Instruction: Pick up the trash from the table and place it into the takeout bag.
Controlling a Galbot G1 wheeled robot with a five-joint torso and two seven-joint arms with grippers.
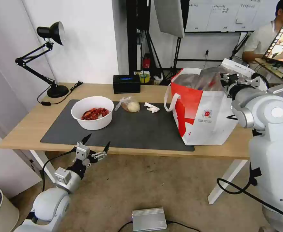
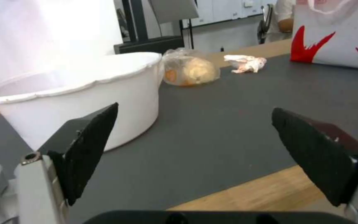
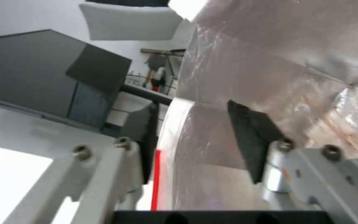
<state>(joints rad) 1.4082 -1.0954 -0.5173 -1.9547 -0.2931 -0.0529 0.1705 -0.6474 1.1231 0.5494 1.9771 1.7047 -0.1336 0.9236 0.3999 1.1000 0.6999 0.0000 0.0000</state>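
Claws: left claw (image 1: 96,143) gapes before the table (image 1: 25,130); right claw (image 3: 195,137) is at the takeout bag's mouth, open.

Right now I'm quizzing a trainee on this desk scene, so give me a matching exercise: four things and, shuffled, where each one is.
Things:
1. bowl
2. tissue
3. tote bag
4. left gripper

Places:
A. open, at the table's near edge
B. far right of the mat
C. mat's left end
D. between lump bag and tote

Pairs: 1-C, 2-D, 3-B, 4-A

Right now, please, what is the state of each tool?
Left tool: open, empty, at the table's front edge.
Right tool: at the takeout bag's mouth, grip unclear.
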